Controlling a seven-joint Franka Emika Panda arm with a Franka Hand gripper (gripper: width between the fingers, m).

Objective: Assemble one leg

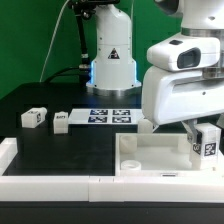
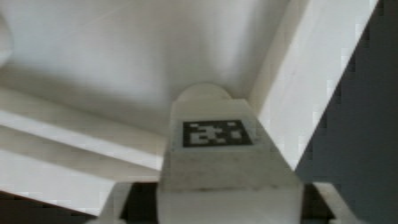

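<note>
My gripper is shut on a white leg with a black-and-white tag, holding it over the right-hand corner of the large white square panel. In the wrist view the held leg points toward the panel's raised rim corner, its tag facing the camera. Two more legs lie on the black table at the exterior view's left: one and another. Whether the held leg's tip touches the panel is hidden.
The marker board lies flat behind the panel, in front of the robot base. A white rail runs along the table's front edge and left side. My arm's white body stands over the panel's right half.
</note>
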